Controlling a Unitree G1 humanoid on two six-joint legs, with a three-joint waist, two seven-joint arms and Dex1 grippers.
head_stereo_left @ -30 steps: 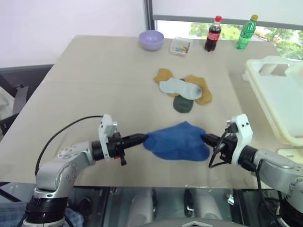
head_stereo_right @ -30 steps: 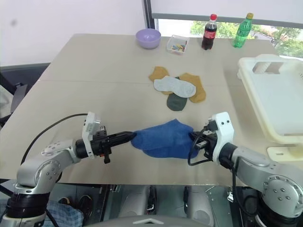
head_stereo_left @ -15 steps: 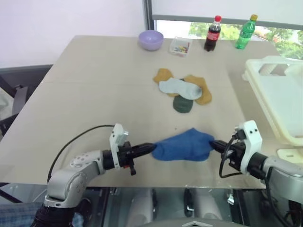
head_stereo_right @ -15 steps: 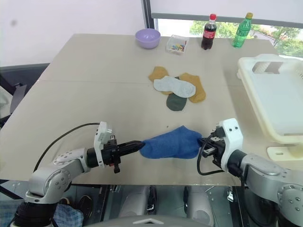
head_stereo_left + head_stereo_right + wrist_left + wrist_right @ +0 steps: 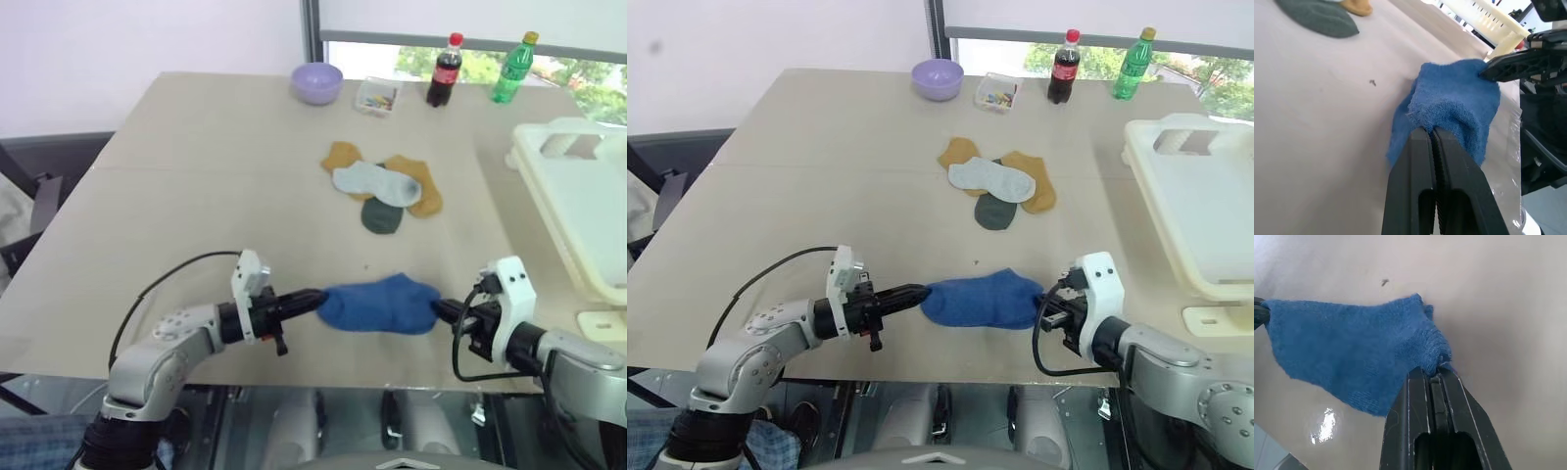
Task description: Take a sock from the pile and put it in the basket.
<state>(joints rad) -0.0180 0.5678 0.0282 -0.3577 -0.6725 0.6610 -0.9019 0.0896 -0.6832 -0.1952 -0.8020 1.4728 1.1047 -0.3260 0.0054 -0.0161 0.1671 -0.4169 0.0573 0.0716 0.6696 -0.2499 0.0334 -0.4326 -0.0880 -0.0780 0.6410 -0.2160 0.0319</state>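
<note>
I had the solid medium-blue fabric sock [image 5: 378,305] near the front edge of the beige tabletop [image 5: 196,196], apart from the loose pile of mustard, grey-white and dark green socks [image 5: 383,191]. The left gripper [image 5: 315,300] was clamped on one end of it, the right gripper [image 5: 437,308] on the other. I judged the sock light, soft and floppy; an end pinch suited it, though it would sag between grips. The cream-white rectangular plastic laundry basket [image 5: 578,211] stood at the right. A lilac bowl [image 5: 316,82] and two bottles [image 5: 444,70] stood by the window.
</note>
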